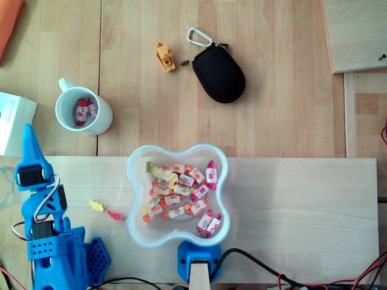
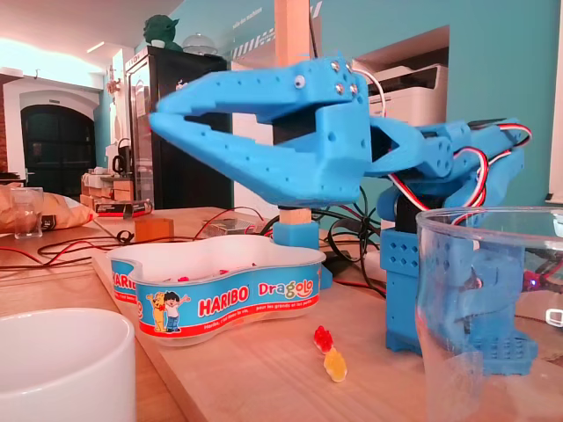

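Claw (image 2: 171, 123) shut, nothing in it, raised off the worktop (image 1: 290, 199). Overhead view: the white mug (image 1: 104, 122) with wrapped candies (image 1: 84, 110) is near the claw tip, to its right. Yellow gummy (image 1: 95, 206) and red gummy (image 1: 113, 214) lie loose between the arm base and the Haribo tub (image 1: 130, 175).

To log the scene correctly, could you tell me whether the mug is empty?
No, the mug holds a few red-and-white wrapped sweets in the overhead view.
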`<state>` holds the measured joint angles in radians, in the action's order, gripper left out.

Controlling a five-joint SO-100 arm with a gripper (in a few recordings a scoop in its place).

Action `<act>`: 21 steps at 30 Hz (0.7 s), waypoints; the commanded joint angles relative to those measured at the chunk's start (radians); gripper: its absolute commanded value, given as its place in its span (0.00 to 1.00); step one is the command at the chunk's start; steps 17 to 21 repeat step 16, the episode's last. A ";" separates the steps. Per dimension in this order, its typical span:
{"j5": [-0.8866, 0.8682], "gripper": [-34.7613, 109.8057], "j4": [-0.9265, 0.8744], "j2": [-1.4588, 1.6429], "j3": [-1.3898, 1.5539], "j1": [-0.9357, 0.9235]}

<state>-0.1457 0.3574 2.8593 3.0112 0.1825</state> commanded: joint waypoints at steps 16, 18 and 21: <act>-0.009 0.23 0.060 0.057 0.074 0.006; -0.009 0.23 0.060 0.057 0.074 0.006; -0.009 0.23 0.060 0.057 0.074 0.006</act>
